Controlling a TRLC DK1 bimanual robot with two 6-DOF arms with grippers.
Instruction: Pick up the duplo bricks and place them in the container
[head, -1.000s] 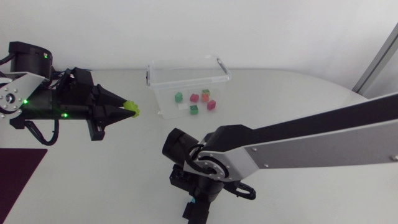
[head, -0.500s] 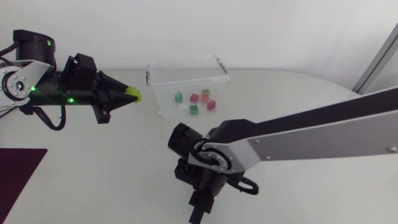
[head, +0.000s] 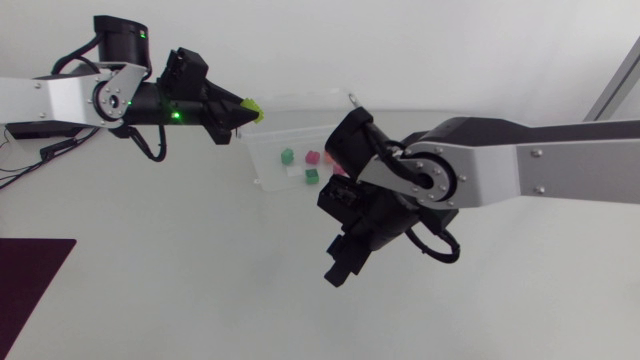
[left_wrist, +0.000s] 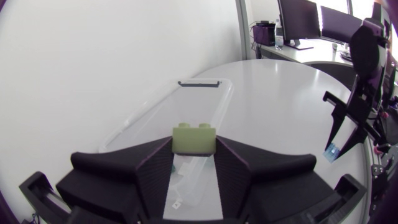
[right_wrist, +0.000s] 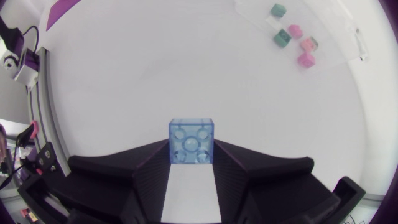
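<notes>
The white table (head: 150, 250) carries everything, with a dark purple sheet (head: 30, 290) at its near left corner. The right arm (head: 520, 175) comes in from the right and bends down over the middle of the table. It covers the near right corner of the container (head: 300, 104). The left arm (head: 60, 95) comes in from the far left and points at the container's left rim.

The container is a clear plastic box that stands at the back of the table, near the wall. In the left wrist view it (left_wrist: 199, 102) lies ahead of and below the fingers.

The left gripper (left_wrist: 194, 146) is clamped on a yellow-green brick (left_wrist: 194, 138), one finger on each side, studs up. In the head view that brick (head: 254, 108) hangs at the container's far left corner, clear of the table.

The right gripper (right_wrist: 191, 155) pinches a clear blue brick (right_wrist: 191, 141) between both fingers, above bare table and well apart from the container (right_wrist: 336, 37).

Inside the container lie small bricks: a green one (right_wrist: 277, 10), another green one (right_wrist: 282, 38), two pink ones (right_wrist: 293, 31) (right_wrist: 305, 60) and an orange one (right_wrist: 308, 43).
</notes>
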